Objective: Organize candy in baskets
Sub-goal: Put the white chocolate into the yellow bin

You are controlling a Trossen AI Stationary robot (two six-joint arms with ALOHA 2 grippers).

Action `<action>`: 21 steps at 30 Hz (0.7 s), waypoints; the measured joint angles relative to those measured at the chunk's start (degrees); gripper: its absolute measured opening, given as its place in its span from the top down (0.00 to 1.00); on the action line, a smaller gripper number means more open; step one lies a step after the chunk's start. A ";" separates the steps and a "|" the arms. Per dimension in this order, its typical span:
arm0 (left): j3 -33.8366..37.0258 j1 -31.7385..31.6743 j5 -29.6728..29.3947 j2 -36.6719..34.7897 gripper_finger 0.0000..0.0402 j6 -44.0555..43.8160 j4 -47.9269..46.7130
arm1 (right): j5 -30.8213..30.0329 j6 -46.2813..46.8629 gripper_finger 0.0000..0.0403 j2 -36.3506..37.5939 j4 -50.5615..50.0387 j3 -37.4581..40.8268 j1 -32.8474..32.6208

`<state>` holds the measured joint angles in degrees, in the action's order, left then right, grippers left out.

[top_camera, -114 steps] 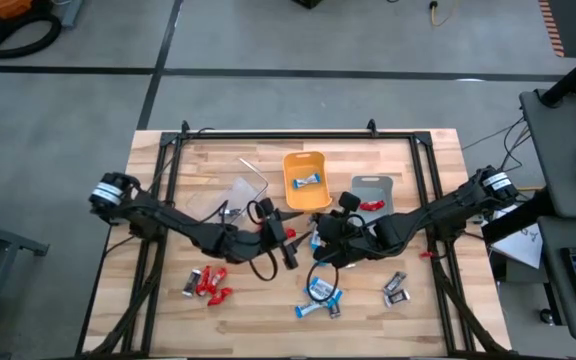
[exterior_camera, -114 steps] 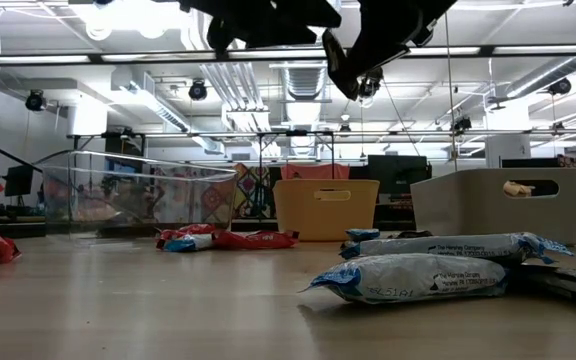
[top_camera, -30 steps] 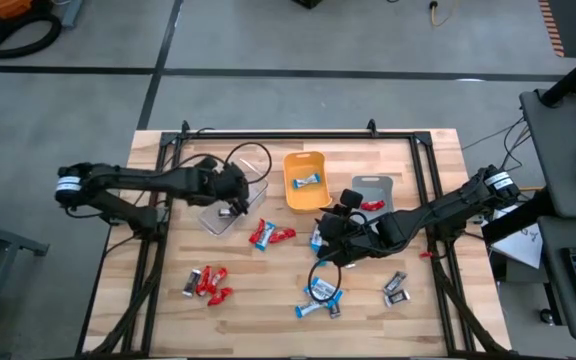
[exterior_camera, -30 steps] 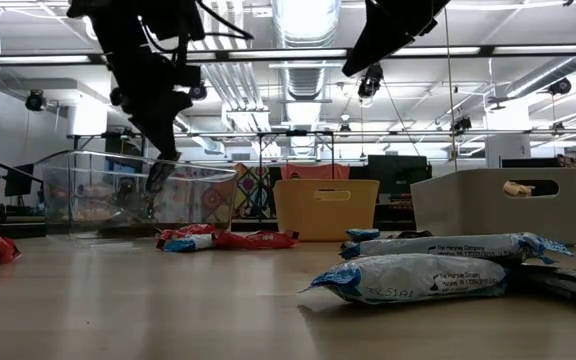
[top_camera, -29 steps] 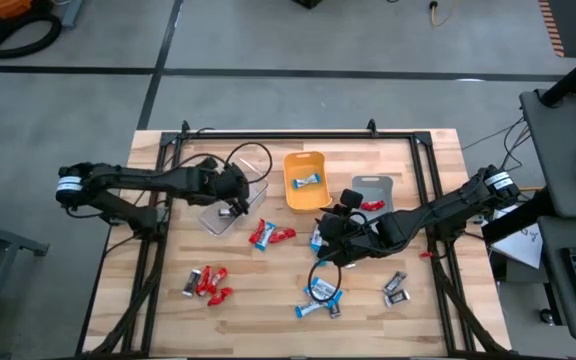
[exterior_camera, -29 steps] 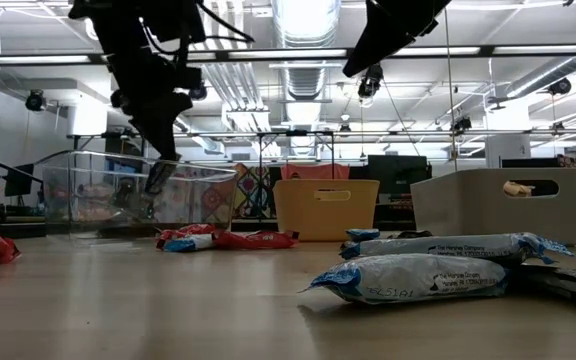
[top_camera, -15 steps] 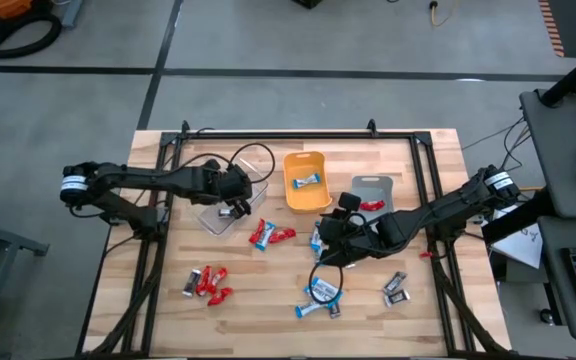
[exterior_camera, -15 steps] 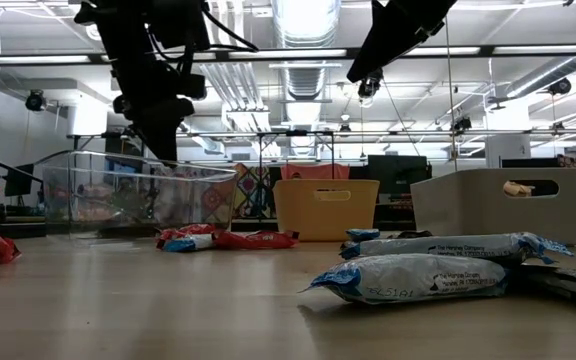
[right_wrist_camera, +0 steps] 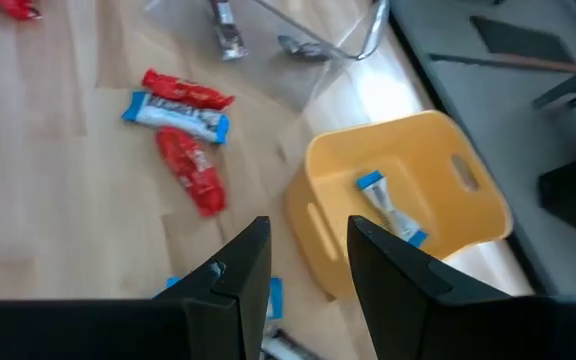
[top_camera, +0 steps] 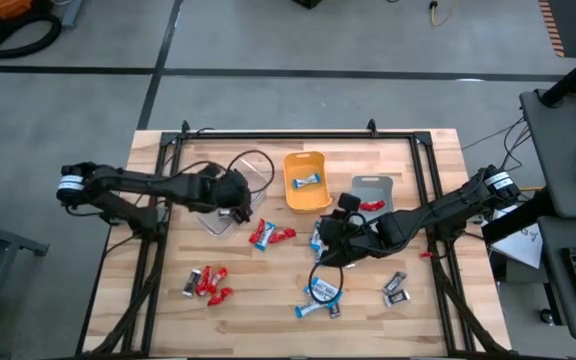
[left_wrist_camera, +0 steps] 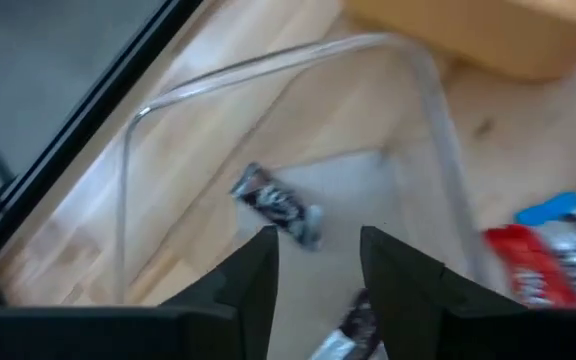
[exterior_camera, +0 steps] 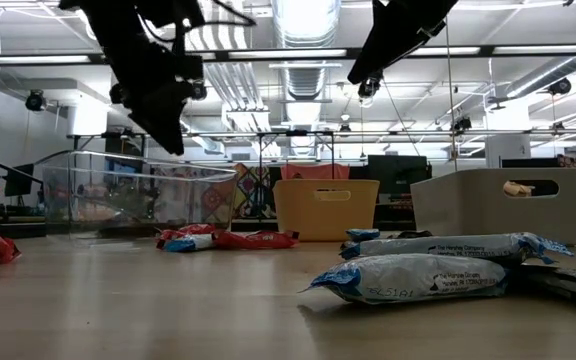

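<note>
With both grippers hanging empty, fingers parted, each basket held only a bar or two, while most candy (top_camera: 206, 282) lay scattered toward six o'clock.

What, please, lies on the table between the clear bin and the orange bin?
Only bare wood shows between the clear bin and the orange bin in the high view; the nearest candies lie in front of that gap.

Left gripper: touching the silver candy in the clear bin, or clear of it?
Apart. In the left wrist view the left gripper has open, empty fingers, and a silver-grey candy lies on the clear bin's floor beyond them. The low view shows the gripper above the bin's rim.
</note>
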<state>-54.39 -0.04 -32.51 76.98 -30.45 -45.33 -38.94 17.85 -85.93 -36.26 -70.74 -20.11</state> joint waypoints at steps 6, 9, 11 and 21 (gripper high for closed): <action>-0.15 8.56 -1.49 -1.05 0.72 -0.39 4.64 | 6.40 3.85 0.69 0.00 -0.03 0.00 0.01; -0.22 12.68 -1.56 -1.42 0.72 -0.09 7.73 | 11.20 6.54 0.69 0.00 0.03 0.01 0.01; -0.22 15.15 -1.55 -1.48 0.72 0.40 9.61 | 14.69 8.43 0.69 0.00 0.03 0.02 0.01; -0.22 25.75 -1.48 -1.49 0.72 10.99 19.56 | 35.18 13.29 0.69 -0.03 -3.39 0.02 -0.28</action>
<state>-54.61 25.70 -33.99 75.48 -19.46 -25.77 -3.76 31.15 -85.96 -39.65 -70.72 -20.39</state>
